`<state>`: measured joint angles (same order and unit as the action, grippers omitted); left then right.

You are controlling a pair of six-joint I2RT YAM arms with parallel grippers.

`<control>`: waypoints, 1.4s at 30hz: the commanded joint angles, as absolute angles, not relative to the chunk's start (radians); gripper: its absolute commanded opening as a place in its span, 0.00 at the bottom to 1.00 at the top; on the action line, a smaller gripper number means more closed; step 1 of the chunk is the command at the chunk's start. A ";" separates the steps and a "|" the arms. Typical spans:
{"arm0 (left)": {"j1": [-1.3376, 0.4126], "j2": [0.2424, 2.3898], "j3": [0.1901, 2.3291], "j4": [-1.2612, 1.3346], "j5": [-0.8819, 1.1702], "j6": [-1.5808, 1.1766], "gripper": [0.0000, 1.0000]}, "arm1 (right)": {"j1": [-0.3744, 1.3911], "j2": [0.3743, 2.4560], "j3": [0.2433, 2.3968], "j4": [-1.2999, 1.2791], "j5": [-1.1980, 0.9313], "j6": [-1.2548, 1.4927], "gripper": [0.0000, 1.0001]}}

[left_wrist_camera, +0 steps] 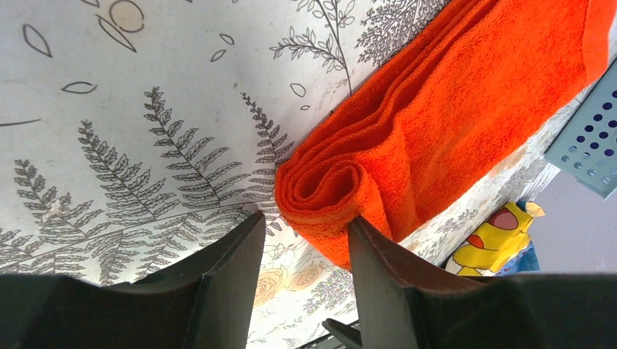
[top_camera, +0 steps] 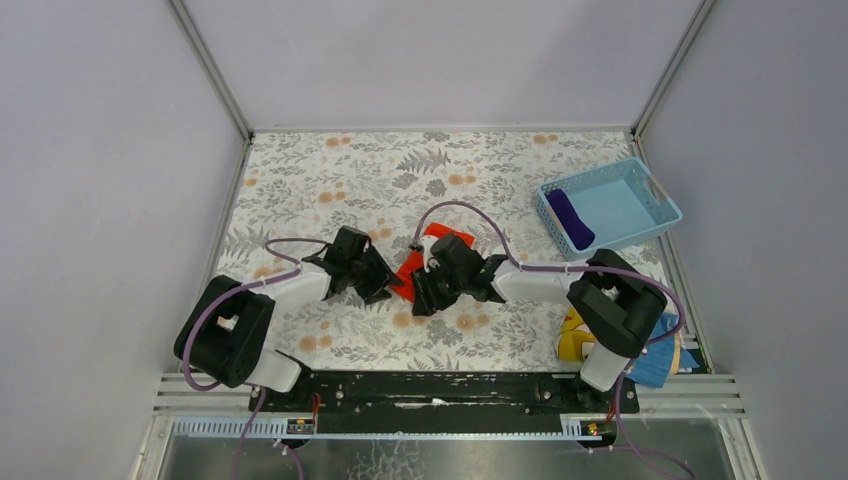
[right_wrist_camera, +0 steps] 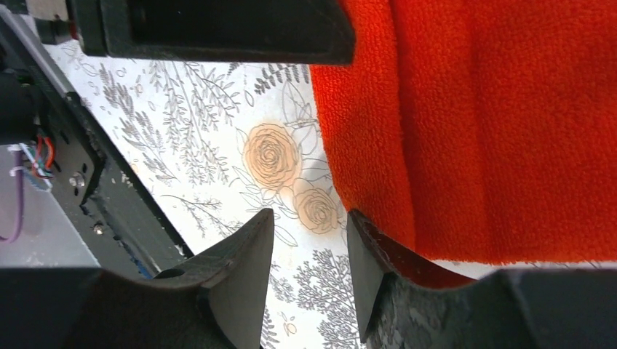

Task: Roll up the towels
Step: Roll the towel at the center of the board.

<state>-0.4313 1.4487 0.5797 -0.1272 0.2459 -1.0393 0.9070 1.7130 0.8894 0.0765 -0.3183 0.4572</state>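
The desk (top_camera: 330, 180) has a cover with flowers and leaves on it. A blue basket (top_camera: 625, 205) sits at the far right of the desk. The purple towel (top_camera: 569, 219) lies inside it, rolled up short, against the left wall. A yellow and blue cloth (top_camera: 572, 340) lies at the near right, just beside the base of the right arm (top_camera: 540, 285) and partly under it.

The orange towel (top_camera: 405, 270) lies in the middle of the desk, between the two arms. The arms cover much of it from above. In the left wrist view its near end (left_wrist_camera: 320, 189) is curled into a small roll, and the rest lies flat in folds, running off toward the basket.

The left arm (top_camera: 290, 285) reaches low from the near left. Its jaws are apart and point at the rolled end. The right fingertip (left_wrist_camera: 364, 233) touches the roll; nothing is clamped.

The right arm reaches low from the near right, and the two arms almost meet. Its jaws are apart too, with only bare desk between them. One finger (right_wrist_camera: 371, 240) sits at the edge of the towel (right_wrist_camera: 495, 131).
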 commanded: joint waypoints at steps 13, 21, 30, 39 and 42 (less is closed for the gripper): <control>-0.439 1.528 0.553 -0.245 0.114 -0.976 0.47 | 0.897 1.632 0.982 -0.080 -0.164 0.290 0.49; -0.439 1.529 0.559 -0.251 0.112 -0.974 0.47 | 0.903 1.709 0.996 -0.106 -0.164 0.208 0.50; -0.439 1.529 0.562 -0.262 0.106 -0.971 0.47 | 0.940 1.602 1.001 -0.136 -0.068 0.133 0.51; -0.439 1.519 0.558 -0.262 0.107 -0.976 0.47 | 1.062 1.628 1.078 -0.193 0.022 -0.003 0.55; -0.439 1.522 0.559 -0.262 0.108 -0.974 0.47 | 1.069 1.657 1.086 -0.191 0.042 -0.014 0.55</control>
<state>-0.4316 1.4704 0.6048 -0.1341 0.2417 -1.0298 1.0554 1.6245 1.0481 -0.1753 -0.0158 0.0418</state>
